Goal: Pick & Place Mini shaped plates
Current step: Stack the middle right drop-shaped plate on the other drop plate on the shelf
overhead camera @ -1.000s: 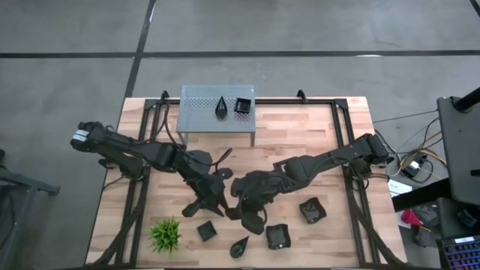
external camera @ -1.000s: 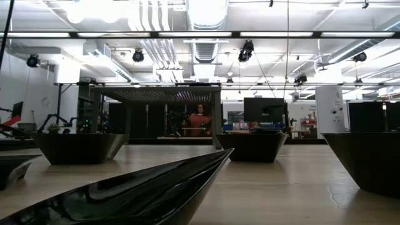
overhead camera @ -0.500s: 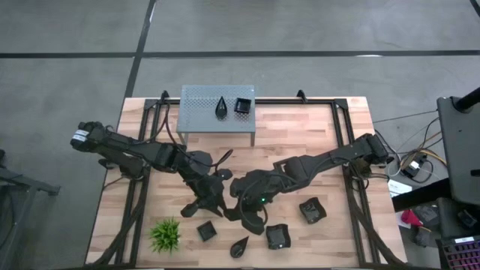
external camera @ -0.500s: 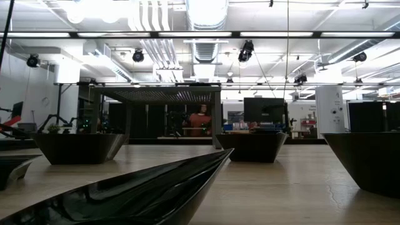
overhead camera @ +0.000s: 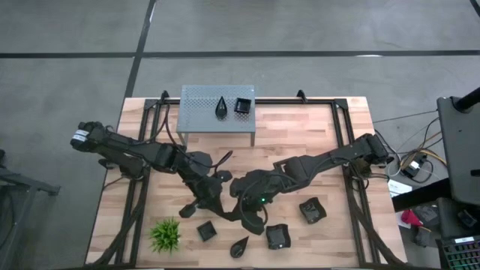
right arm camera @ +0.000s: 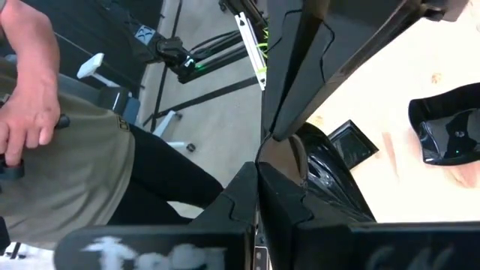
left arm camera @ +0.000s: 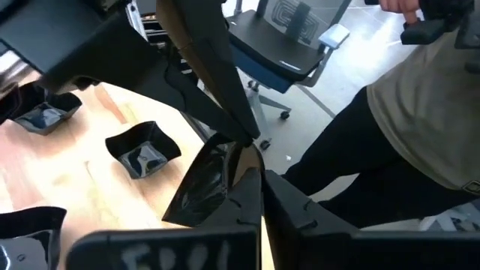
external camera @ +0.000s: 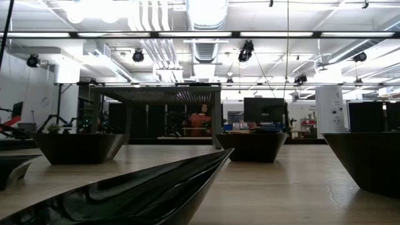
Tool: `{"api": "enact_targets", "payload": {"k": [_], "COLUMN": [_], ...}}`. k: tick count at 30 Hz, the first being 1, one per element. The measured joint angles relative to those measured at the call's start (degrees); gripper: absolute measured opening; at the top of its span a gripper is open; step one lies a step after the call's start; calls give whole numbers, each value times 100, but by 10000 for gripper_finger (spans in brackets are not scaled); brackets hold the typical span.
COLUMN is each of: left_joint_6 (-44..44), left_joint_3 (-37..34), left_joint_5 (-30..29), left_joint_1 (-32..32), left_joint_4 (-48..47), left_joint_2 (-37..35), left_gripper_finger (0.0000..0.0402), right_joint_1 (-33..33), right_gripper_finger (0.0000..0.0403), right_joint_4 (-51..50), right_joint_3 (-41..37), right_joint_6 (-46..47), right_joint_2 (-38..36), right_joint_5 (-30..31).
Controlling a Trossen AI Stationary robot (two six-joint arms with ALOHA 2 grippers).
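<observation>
Left gripper: fingers clenched; in the left wrist view they meet empty above a black plate. Position: front centre of the desk.
Right gripper: fingers clenched; in the right wrist view they meet empty above a glossy black plate. Position: just beside the left gripper.
Shared hold: neither gripper appears to hold a plate; judged from the wrist views.
Remaining plates: a small square plate, a teardrop plate and two larger square plates lie along the front of the desk.
Placed plates: one teardrop plate and one square plate rest on the grey perforated shelf at the back.
Key relation: the shelf lies directly behind the grippers, slightly towards the left arm's side; the left arm looks the nearer carrier.
Teardrop axis on shelf: pointed tip towards the back.
Other: green plant near the front left corner; a person stands beyond the front edge.
</observation>
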Motion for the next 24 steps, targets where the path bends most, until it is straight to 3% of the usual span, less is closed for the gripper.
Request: {"api": "enact_targets", "payload": {"k": [12,24], "left_joint_6": [-152,-191], "left_joint_3": [0,0], "left_joint_5": [15,-162], "left_joint_1": [-11,-9], "left_joint_4": [-2,-437], "left_joint_2": [-3,-4], "left_gripper_finger": [0,0], "right_joint_1": [-36,-206], "right_gripper_finger": [21,161], "right_joint_4": [-3,1], "right_joint_3": [0,0], "right_joint_6": [408,582], "right_joint_2": [0,-13], "right_joint_5": [7,254]}}
